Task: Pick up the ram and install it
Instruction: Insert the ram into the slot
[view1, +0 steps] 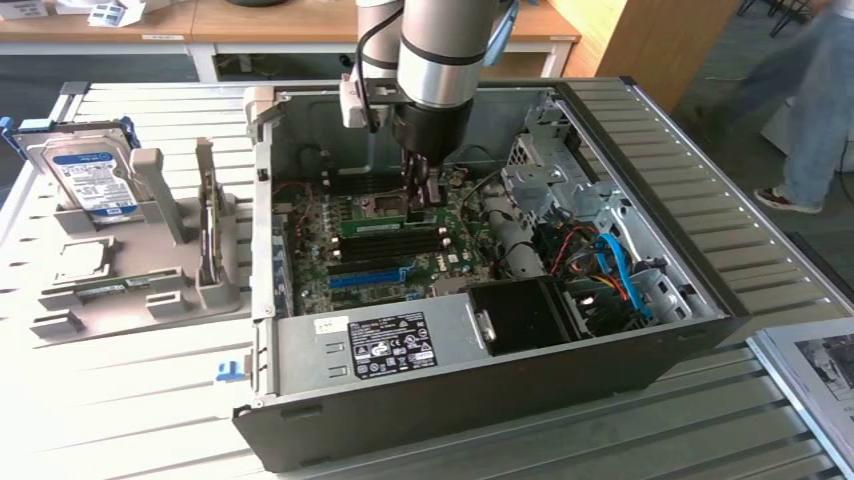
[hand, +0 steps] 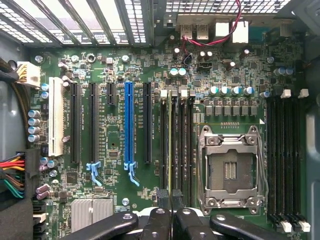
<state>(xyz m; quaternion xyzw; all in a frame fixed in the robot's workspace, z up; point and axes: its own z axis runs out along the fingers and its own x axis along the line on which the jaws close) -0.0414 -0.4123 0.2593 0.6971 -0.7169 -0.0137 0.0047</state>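
Ram (hand: 170, 145) stood on edge, in line with one slot of the black memory bank (hand: 186, 145) just beside the empty CPU socket (hand: 230, 170). Could not tell if it was fully seated. Gripper (hand: 171, 201) was clenched on the stick toward one end, one finger on each face. In the exterior view the arm reached straight down into the open computer case (view1: 694, 310), which lay on its side on a slatted table (view1: 134, 420). Motherboard (hand: 112, 65) carried a blue expansion slot (hand: 128, 125) and a white one (hand: 56, 117). Hard drive (view1: 91, 180) stood in a grey fixture (view1: 80, 320) at the exterior view's left, well apart from the case. Person's legs (view1: 814, 110) showed at the exterior view's right.
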